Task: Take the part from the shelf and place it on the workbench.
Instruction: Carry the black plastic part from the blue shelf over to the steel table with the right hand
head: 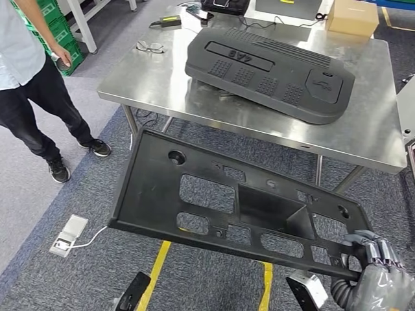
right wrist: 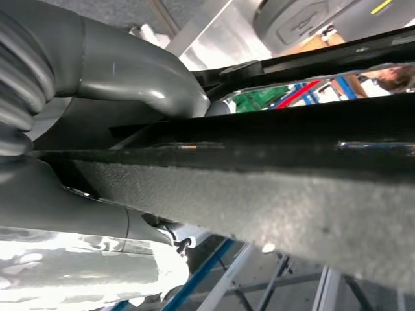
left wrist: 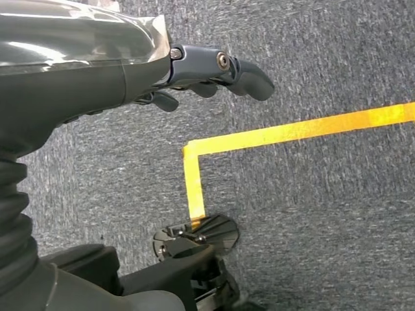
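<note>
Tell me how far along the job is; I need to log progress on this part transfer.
Done: the black panel is off the shelf and carried in front of the steel workbench. In hand: the right hand grips the panel's near right corner; the left hand hangs over the carpet, holding nothing. Left: the panel is not yet on the bench, where a grey cover already lies, so it remains to be set down and released.

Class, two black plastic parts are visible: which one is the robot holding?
The flat panel with cut-out holes, gripped by the right hand; the ribbed cover lies on the workbench.
</note>
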Motion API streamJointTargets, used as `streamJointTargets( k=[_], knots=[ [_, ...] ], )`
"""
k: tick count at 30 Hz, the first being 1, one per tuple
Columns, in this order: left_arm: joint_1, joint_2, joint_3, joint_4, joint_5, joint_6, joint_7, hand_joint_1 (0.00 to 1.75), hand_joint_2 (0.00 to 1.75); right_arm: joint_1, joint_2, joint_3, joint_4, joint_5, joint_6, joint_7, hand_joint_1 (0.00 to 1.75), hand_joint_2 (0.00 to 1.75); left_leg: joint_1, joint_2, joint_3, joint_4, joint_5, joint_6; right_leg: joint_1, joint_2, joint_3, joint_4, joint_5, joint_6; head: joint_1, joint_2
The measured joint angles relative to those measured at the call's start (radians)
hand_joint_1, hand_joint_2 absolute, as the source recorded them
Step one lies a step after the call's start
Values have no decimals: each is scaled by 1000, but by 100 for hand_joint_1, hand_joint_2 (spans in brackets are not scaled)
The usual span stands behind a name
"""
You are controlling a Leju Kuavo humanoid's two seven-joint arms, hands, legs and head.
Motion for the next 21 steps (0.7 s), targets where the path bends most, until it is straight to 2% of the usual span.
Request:
streamJointTargets(
  k=[1, 2, 3, 4, 5, 7, 9, 10, 11, 13, 14, 15, 16, 17, 18, 19, 20, 21],
  knots=[
    [1, 0, 0, 0, 0, -1, 0, 0, 175, 0, 0, 0, 1, -1, 0, -2, 175, 175, 7, 0, 8, 2, -7, -9, -7, -2, 17, -43, 37, 10, 0, 0],
    [2, 0, 0, 0, 0, -1, -1, 0, 175, 0, 0, 0, 1, -2, 0, -3, 175, 175, 15, -1, 16, 6, -17, -20, -14, -5, 46, -109, 77, 22, 0, 0],
    [2, 1, 1, 0, 0, -2, -2, 0, 175, -1, 0, 0, 3, -2, 0, -4, 175, 175, 18, -1, 23, 11, -28, -33, -17, -8, 75, -169, 103, 32, 3, 0],
    [1, 2, 2, 0, 0, -2, -3, 0, 175, -1, 0, 1, 4, -2, 1, -5, 175, 175, 19, -1, 27, 16, -37, -43, -18, -9, 94, -209, 113, 28, 6, 0],
    [1, 3, 2, 0, 0, -2, -4, 0, 175, -1, 1, 0, 5, -3, 1, -5, 175, 175, 18, -2, 29, 19, -44, -51, -17, -9, 102, -225, 107, 18, 8, 0],
    [1, 4, 4, 0, 0, -3, -6, 0, 175, 1, 1, -2, 7, -5, 1, -5, 175, 175, 16, -1, 34, 14, -48, -60, -13, -4, 99, -218, 88, -17, 6, 0],
    [-2, 4, 5, 0, 0, -4, -6, 0, 175, 2, 3, -4, 7, -5, 0, -5, 175, 175, 18, -1, 32, 32, -64, -62, -9, 0, 104, -214, 76, -38, 2, 0],
    [-4, 4, 6, 0, 0, -4, -7, 0, 175, 1, 4, -5, 7, -5, 0, -6, 175, 175, 17, -1, 13, 73, -84, -59, -7, 1, 109, -214, 71, -47, 0, 0],
    [-5, 4, 6, 0, 0, -4, -7, 0, 175, 0, 6, -6, 7, -5, 0, -6, 175, 175, 12, -1, -21, 139, -112, -54, -4, 1, 115, -215, 66, -55, -1, 0],
    [-2, 4, 6, 0, 0, -4, -7, 0, 175, -1, 6, -6, 7, -6, 0, -6, 175, 175, -3, -1, -119, 300, -162, -39, 6, 2, 123, -215, 56, -68, -2, 0],
    [1, 4, 7, 0, 0, -4, -7, 0, 175, 0, 6, -6, 8, -6, 0, -6, 175, 175, -12, -1, -159, 353, -165, -30, 12, 5, 130, -215, 50, -74, -3, 0],
    [3, 4, 7, 0, 0, -4, -7, 0, 175, 0, 6, -6, 8, -7, 0, -6, 175, 175, -20, -2, -183, 368, -146, -17, 19, 10, 139, -215, 43, -77, -3, 0],
    [5, 4, 7, 0, 0, -4, -7, 0, 175, 0, 7, -7, 8, -7, 0, -6, 175, 175, -29, -2, -188, 343, -107, -2, 26, 14, 152, -215, 34, -80, -3, 0],
    [6, 4, 8, 0, 0, -4, -7, 0, 175, 0, 7, -7, 8, -7, 0, -6, 175, 175, -40, -4, -179, 287, -55, 17, 32, 18, 165, -215, 25, -81, -3, 0],
    [6, 5, 8, 0, 0, -4, -7, 0, 175, 0, 7, -7, 8, -7, 0, -6, 175, 175, -49, -6, -165, 236, -14, 36, 36, 20, 177, -217, 16, -80, -1, 0],
    [7, 6, 9, 0, 0, -4, -7, 0, 175, 0, 7, -7, 9, -7, 0, -6, 175, 175, -57, -8, -151, 194, 13, 50, 39, 21, 186, -218, 9, -77, 1, 0],
    [7, 7, 10, 0, -1, -3, -7, 0, 175, 0, 8, -8, 9, -8, 0, -6, 175, 175, -64, -10, -142, 169, 23, 60, 38, 22, 192, -221, 4, -73, 2, 0],
    [8, 8, 11, 0, -1, -3, -7, 0, 175, 0, 8, -8, 10, -8, 0, -6, 175, 175, -67, -10, -137, 160, 19, 65, 37, 22, 196, -224, 3, -68, 3, 0]
  ],
)
